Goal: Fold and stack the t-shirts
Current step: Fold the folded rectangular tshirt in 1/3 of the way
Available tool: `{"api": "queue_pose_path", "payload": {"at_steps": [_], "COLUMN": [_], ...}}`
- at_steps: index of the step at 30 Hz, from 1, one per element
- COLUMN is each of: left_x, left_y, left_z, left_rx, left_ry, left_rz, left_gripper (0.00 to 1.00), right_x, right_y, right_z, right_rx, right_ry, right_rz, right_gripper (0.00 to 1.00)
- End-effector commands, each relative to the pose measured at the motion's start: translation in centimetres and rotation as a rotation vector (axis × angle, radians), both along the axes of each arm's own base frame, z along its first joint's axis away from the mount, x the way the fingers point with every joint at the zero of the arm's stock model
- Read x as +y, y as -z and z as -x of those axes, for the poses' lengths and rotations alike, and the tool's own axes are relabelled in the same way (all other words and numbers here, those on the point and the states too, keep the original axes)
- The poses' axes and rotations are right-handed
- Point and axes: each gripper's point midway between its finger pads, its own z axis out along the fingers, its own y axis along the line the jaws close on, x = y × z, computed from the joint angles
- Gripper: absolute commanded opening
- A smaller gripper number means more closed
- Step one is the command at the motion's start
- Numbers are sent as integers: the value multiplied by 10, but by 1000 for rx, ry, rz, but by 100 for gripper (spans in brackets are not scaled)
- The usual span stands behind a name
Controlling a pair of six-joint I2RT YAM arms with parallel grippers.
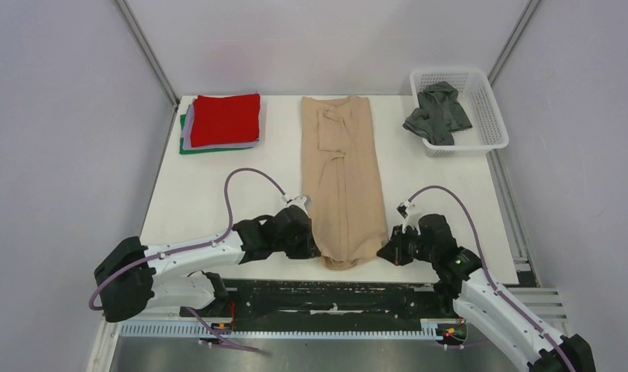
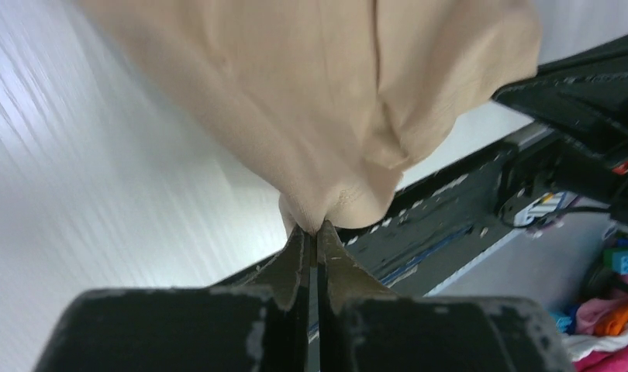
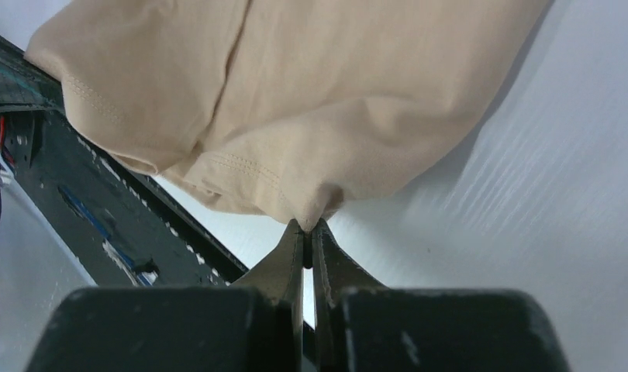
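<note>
One white table (image 1: 179,201) holds all: the long tan t-shirt (image 1: 342,170) lies lengthwise at centre, a folded stack (image 1: 226,120) topped in red sits at 11 o'clock, and a dark grey t-shirt (image 1: 439,112) lies in the basket (image 1: 493,116) at 1 o'clock. At 6 o'clock, the left gripper (image 2: 315,231) and right gripper (image 3: 305,226) each pinch a corner of the tan hem.

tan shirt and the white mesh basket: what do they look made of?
tan shirt: soft matte knit, probably cotton jersey; double-stitched hem, limp creases.
basket: white moulded plastic, apparently; rigid open mesh walls, too small to judge sheen.
</note>
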Motion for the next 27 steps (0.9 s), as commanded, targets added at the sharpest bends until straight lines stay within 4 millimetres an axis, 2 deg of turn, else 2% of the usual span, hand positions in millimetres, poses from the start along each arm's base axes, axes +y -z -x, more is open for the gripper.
{"api": "queue_pose_path", "payload": {"at_steps": [1, 5, 8, 13, 17, 20, 22, 27], "left_x": [-17, -22, -19, -9, -3, 2, 5, 7], "left_y": [-38, -40, -41, -50, -59, -61, -61, -58], "left_z": [-52, -78, -106, -151, -184, -207, -222, -255], "left_rx": [-158, -153, -153, -192, -232, -243, -248, -254], "left_ry": [-25, -23, -64, -135, -161, -183, -197, -212], "left_rz": [69, 92, 89, 85, 61, 49, 36, 14], "left_gripper": [2, 2, 2, 2, 2, 2, 2, 2], "right_x": [12, 7, 3, 9, 3, 5, 6, 7], "right_y": [-57, -67, -74, -88, -92, -110, -115, -116], "right_z": [-52, -84, -106, -136, -160, -185, -198, -228], "right_rx": [-193, -233, -261, -291, -311, -370, -386, -393], "right_ry": [69, 179, 248, 275, 319, 337, 340, 344], "right_rz": [-50, -8, 25, 53, 117, 115, 121, 131], "right_gripper": [0, 0, 0, 0, 0, 0, 0, 0]}}
